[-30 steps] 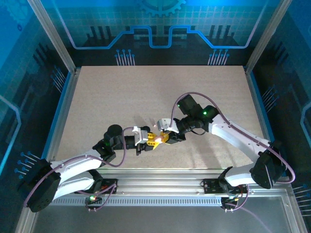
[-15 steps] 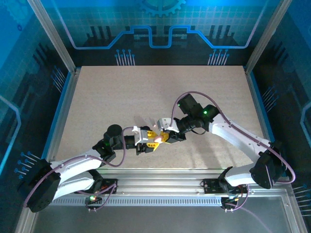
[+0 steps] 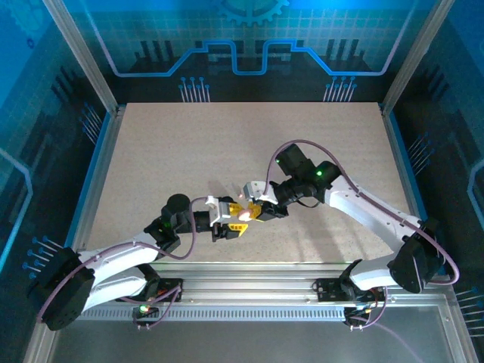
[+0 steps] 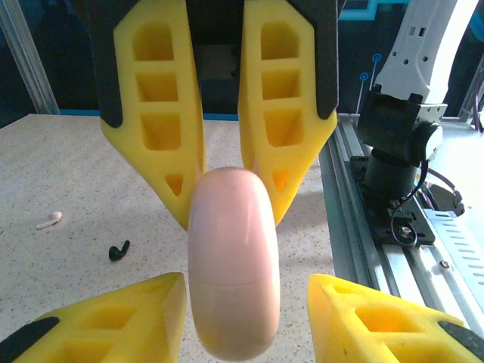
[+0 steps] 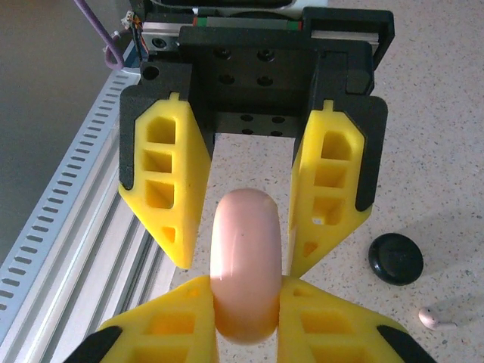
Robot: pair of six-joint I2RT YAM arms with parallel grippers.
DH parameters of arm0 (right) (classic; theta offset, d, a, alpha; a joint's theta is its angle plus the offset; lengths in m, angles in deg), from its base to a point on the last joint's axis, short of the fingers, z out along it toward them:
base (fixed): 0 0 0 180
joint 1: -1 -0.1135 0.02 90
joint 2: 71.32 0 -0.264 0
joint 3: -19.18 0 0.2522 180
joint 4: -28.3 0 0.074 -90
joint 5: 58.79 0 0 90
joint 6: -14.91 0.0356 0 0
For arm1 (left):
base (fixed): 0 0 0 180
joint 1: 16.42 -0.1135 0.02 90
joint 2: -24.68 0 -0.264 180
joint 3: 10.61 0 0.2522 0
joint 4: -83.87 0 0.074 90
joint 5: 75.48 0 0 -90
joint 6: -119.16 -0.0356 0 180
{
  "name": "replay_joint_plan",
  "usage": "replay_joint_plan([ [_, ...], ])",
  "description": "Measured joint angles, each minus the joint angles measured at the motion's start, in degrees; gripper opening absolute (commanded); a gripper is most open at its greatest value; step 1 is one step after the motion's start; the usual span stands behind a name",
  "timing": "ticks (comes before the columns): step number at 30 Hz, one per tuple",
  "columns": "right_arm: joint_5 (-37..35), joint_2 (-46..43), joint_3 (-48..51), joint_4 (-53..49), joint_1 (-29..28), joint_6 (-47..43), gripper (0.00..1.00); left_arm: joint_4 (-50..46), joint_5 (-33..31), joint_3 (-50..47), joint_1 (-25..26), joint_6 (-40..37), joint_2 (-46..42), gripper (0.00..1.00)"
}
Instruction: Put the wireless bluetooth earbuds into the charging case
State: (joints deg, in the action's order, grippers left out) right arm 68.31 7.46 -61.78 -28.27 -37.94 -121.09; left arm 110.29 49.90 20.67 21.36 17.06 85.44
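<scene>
Speckled tabletop [image 3: 189,151] lay below. My right gripper [image 5: 246,283] pinched the pale pink oval case [image 5: 243,246]. My left gripper [image 4: 246,283] stood spread around it.

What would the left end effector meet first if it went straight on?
The pink oval case gripped by the right end effector, sitting between the left end effector's open fingers.

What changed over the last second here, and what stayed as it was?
The left gripper opened its jaws and let go of the pink oval case; they now stand apart on either side of it, not touching. The right gripper stays shut on the case, so it alone holds it. Both arms barely shifted.
</scene>
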Motion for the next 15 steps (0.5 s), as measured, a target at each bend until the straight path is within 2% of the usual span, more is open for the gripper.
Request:
replay_joint_plan([
  [6,-0.15,0.35,-0.02,-0.31,-0.04,0.09,0.19,0.61,-0.11,0.02,-0.02,0.48,0.0,0.27],
  [10,-0.22,0.35,-0.07,-0.68,-0.09,0.28,0.21,0.5,-0.15,0.02,-0.04,1.07,0.0,0.23],
  [13,-0.15,0.35,-0.07,-0.61,-0.11,1.18,0.44,0.61,-0.07,0.07,-0.04,1.25,0.0,0.23],
  [15,-0.2,0.35,-0.07,0.24,-0.09,1.64,0.52,0.63,0.07,0.11,0.0,1.25,0.0,0.22],
])
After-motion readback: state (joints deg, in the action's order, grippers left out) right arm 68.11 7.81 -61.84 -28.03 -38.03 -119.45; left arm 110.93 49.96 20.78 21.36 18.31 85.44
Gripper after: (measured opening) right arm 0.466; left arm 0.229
